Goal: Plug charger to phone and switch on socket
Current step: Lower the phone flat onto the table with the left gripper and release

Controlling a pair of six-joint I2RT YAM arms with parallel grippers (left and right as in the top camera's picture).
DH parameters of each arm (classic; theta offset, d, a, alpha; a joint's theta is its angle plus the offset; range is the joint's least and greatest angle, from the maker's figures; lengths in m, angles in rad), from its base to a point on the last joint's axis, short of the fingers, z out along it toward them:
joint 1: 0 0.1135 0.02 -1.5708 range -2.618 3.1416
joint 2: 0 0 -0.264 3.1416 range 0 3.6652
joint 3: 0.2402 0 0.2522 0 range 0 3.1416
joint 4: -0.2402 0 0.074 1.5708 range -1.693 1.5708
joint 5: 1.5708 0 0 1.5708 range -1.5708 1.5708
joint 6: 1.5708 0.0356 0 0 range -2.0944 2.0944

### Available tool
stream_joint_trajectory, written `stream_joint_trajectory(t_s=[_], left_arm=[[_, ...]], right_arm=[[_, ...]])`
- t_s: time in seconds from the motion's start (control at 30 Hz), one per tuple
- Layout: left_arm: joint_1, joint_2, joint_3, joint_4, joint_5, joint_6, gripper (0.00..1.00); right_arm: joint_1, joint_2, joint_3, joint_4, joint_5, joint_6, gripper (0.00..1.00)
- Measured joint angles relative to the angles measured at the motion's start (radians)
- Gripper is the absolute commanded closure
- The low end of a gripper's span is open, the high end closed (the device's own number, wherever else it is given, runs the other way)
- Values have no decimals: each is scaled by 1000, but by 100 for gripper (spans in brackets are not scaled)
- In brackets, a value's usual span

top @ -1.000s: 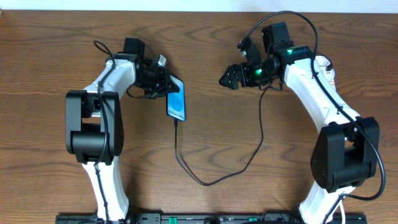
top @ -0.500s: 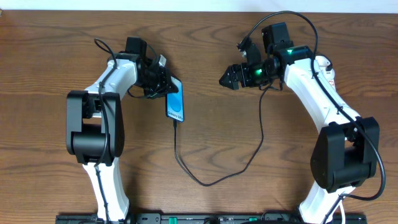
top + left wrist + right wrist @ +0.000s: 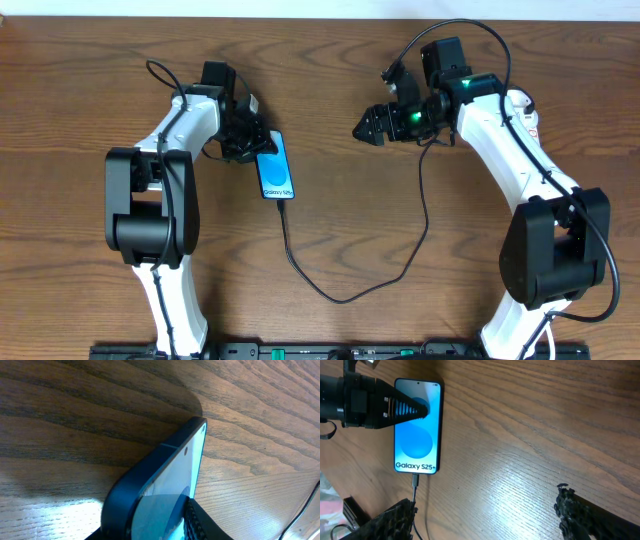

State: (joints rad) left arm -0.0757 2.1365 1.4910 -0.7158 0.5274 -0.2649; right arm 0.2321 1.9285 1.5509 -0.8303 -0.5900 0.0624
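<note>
Now, left gripper [image 3: 255,143]: lying across the phone [image 3: 417,425] screen; whether it is clamping, cannot tell.
phone: lying on the desk [image 3: 80,90] beneath it, charger [image 3: 330,285] sitting in its bottom end.
right gripper [image 3: 366,127]: hovering, spread wide.

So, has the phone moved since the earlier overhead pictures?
Yes. The phone pivoted: top end swung toward the left edge of the table, bottom end hardly shifted.

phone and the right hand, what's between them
Only bare table between phone and right hand, shown in the overhead view; the charger loops past lower down.
</note>
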Motion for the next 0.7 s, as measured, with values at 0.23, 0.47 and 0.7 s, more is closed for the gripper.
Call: stream_joint_trajectory(t_s=[0.23,0.47,0.7], left_arm=[[0,0,0,-2,-16,0,69],[0,-13,0,-20,-82,0,65],[-2,-14,0,-21,-123,0,62]], right_arm=[[0,0,0,-2,0,0,12],[0,0,0,-11,4,0,11],[0,0,0,-18,7,0,11]])
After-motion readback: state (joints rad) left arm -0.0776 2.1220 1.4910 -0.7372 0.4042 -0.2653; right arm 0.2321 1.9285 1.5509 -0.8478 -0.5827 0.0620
